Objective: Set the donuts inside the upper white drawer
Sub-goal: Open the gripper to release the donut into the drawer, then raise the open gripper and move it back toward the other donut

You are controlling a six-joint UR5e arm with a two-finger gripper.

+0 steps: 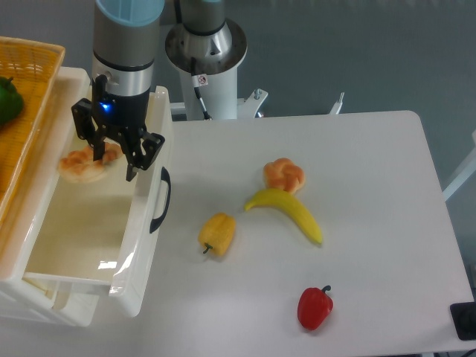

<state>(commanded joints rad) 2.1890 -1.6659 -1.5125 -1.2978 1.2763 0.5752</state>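
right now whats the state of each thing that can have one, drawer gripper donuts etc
upper white drawer: pulled open
gripper: open, over the back of the drawer, with a donut hanging on it
donut in drawer: inside the open drawer, hanging on the fingers
donut on table: lying on the table, touching the banana, not yet put away
woven basket: holds a green item at its left edge

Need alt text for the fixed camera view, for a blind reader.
The gripper hangs open over the upper white drawer, with one donut hanging on its fingers. A second donut sits on the table touching a banana.
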